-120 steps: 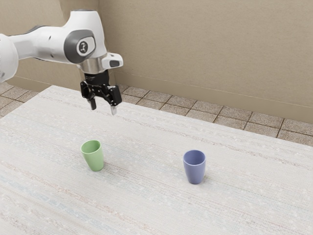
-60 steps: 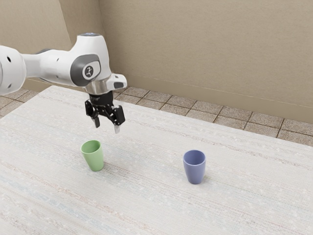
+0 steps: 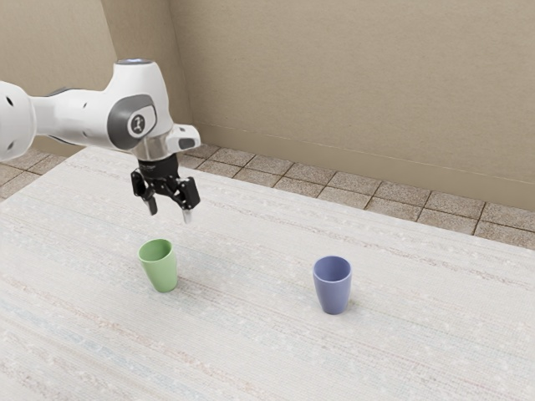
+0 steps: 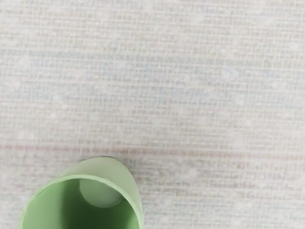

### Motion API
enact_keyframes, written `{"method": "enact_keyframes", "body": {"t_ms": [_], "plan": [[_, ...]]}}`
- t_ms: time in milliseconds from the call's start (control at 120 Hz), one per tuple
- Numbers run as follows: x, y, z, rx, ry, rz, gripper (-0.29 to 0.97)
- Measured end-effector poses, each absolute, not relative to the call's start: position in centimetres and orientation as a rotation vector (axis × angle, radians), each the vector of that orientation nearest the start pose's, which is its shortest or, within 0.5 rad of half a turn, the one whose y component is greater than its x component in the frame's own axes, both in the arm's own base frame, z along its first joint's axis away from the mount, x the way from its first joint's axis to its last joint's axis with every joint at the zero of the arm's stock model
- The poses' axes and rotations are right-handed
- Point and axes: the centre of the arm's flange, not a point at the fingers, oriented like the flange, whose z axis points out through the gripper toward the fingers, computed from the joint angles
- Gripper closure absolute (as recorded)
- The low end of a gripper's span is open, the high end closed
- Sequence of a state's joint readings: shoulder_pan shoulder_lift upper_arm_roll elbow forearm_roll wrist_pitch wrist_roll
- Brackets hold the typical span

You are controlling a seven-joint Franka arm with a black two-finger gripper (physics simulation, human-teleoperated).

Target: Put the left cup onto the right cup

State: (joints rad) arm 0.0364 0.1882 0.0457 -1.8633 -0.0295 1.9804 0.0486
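Observation:
A green cup stands upright on the table toward the exterior view's left. A blue-purple cup stands upright to its right, well apart from it. My black gripper hangs open in the air a short way above the green cup, with nothing between its fingers. In the wrist view the green cup shows from above, its open mouth and pale bottom visible just under my hand.
The pale woven tabletop stretches wide around both cups. A tiled floor strip and a beige wall lie beyond the table's far edge.
My gripper dropped toward the table, then shifted toward the exterior view's left, ending above the green cup. Both cups stayed put.

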Motion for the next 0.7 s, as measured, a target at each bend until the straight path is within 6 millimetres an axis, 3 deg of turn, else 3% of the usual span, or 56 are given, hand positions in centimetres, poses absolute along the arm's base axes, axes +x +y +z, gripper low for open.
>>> {"method": "enact_keyframes", "body": {"t_ms": [242,550,700], "plan": [[60.0,6.0,40.2,-3.16,-0.105,0.126,0.0],[60.2,6.4,39.6,-3.161,-0.114,0.135,0.0],[60.5,7.8,38.7,-3.161,-0.151,0.153,0.0]]}}
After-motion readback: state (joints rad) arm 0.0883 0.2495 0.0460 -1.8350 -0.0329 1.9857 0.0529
